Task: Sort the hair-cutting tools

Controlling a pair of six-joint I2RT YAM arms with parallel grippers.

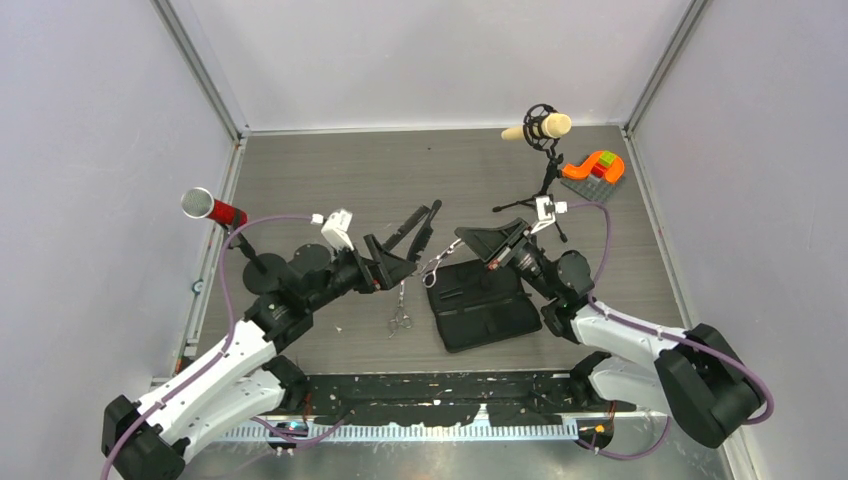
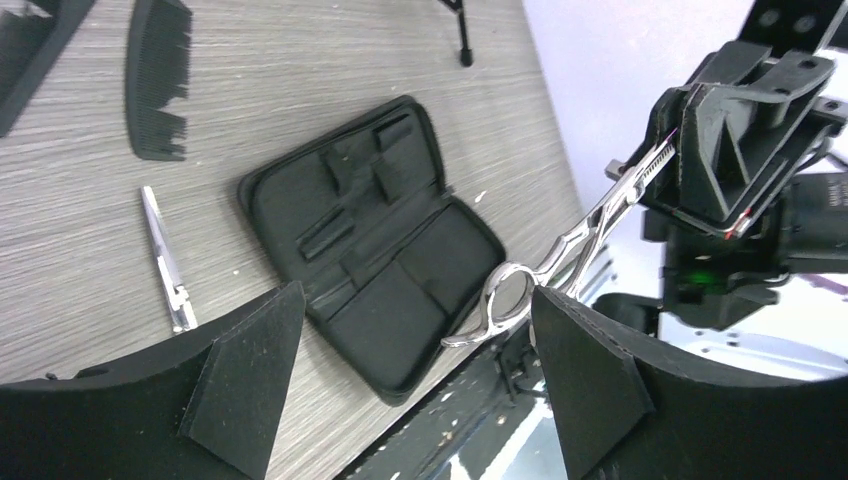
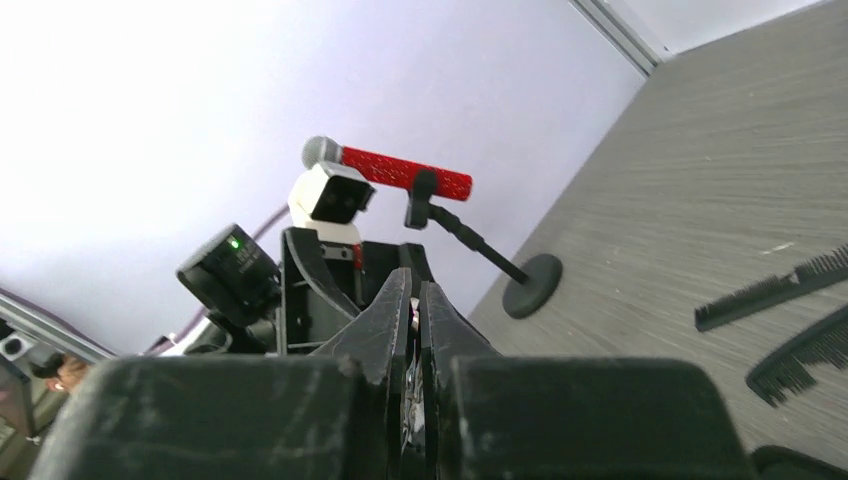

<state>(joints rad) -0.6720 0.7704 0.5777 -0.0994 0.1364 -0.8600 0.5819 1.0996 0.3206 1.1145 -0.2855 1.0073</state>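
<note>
The right gripper [image 2: 668, 150] pinches the scissors [image 2: 560, 250] by the blade tips, in the air near the case [image 2: 370, 245]. The left gripper [image 2: 415, 385] is spread just short of their rings. So thin a hold could let them swivel or drop. The other scissors [image 2: 165, 265] and combs [image 2: 158, 80] lie on the table [image 2: 300, 60].

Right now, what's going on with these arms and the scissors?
The right gripper is shut on the blades of one pair of scissors, holding it up near the open black case. The left gripper is open, its pads just short of the finger rings. The second scissors and two combs lie on the table.
</note>
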